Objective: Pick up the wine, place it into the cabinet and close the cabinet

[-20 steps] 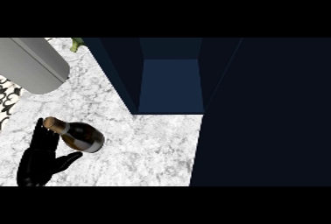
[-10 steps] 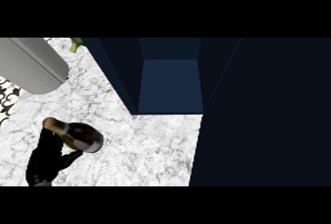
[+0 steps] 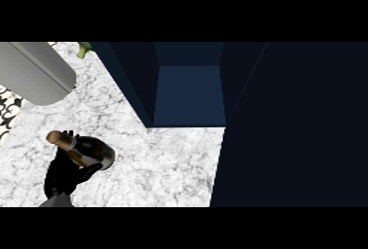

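The wine bottle (image 3: 92,151), dark with a tan cork top, stands on the white marble counter (image 3: 165,165) at the lower left of the head view. My left hand (image 3: 66,174) reaches up from the bottom edge and wraps it: fingers show behind the neck and the thumb curls under the body. The cabinet (image 3: 191,95) is up and to the right, its dark blue inside open. Its door (image 3: 295,131) stands swung out along the right side. My right hand is out of sight.
A large grey cylinder (image 3: 32,70) lies at the upper left. A black-and-white patterned surface (image 3: 7,109) borders the left edge. Something small and green (image 3: 84,48) shows at the top beside the cabinet wall. Bare marble lies between the bottle and the cabinet.
My left hand has moved right from the lower left of the bottle and its fingers have closed round it. The bottle is in about the same place.
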Robot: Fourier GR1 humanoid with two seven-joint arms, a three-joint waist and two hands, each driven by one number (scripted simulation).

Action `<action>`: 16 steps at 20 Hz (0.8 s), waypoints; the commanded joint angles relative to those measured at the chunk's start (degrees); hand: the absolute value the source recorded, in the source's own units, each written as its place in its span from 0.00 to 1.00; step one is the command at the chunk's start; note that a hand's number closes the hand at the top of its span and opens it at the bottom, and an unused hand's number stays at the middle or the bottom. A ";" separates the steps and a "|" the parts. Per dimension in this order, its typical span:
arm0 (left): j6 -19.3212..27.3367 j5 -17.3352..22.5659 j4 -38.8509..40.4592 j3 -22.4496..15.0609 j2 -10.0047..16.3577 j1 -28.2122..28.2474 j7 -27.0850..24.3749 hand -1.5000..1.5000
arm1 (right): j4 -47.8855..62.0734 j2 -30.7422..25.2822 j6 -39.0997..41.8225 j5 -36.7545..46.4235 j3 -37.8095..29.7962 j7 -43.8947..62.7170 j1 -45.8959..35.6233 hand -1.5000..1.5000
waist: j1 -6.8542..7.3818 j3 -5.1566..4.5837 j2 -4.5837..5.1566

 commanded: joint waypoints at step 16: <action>0.76 -8.04 6.92 -4.81 2.05 -7.48 -16.37 1.00 | -7.24 1.21 -1.33 -1.99 1.72 3.06 4.20 0.00 | -0.07 0.04 -0.07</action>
